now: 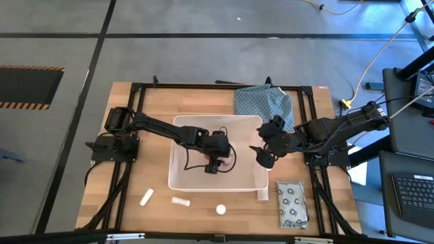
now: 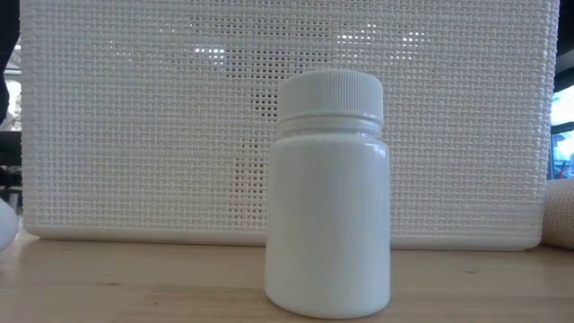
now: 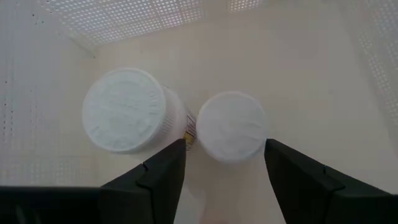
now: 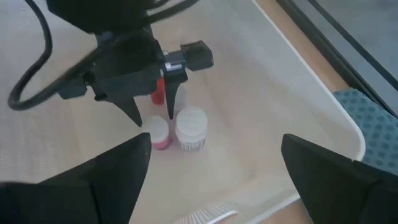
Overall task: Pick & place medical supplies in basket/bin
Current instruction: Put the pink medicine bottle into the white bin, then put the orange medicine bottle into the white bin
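Note:
The white bin [image 1: 178,177] sits mid-table. My left gripper [image 1: 213,166] reaches down into it, open; its fingers [image 3: 163,168] stand on either side of a white bottle [image 3: 231,126] upright on the bin floor, beside a second white bottle [image 3: 127,111]. The right wrist view shows both bottles [image 4: 191,129], a red bottle [image 4: 160,92] behind them, and the left gripper [image 4: 154,118] just above. My right gripper [image 1: 263,157] hovers open over the bin's right side [image 4: 214,146]. On the table near the bin lie two white tubes [image 1: 146,197] [image 1: 180,201], a round bottle [image 1: 220,209] [image 2: 327,193], another tube [image 1: 263,195] and the ring-printed packet [image 1: 292,203].
A blue-green patterned cloth [image 1: 264,102] lies by the bin's far right corner. The bin's perforated wall [image 2: 134,135] rises behind the near bottle. Dark frame rails [image 1: 125,196] run along the table's sides. Bare wood shows along the near edge between the supplies.

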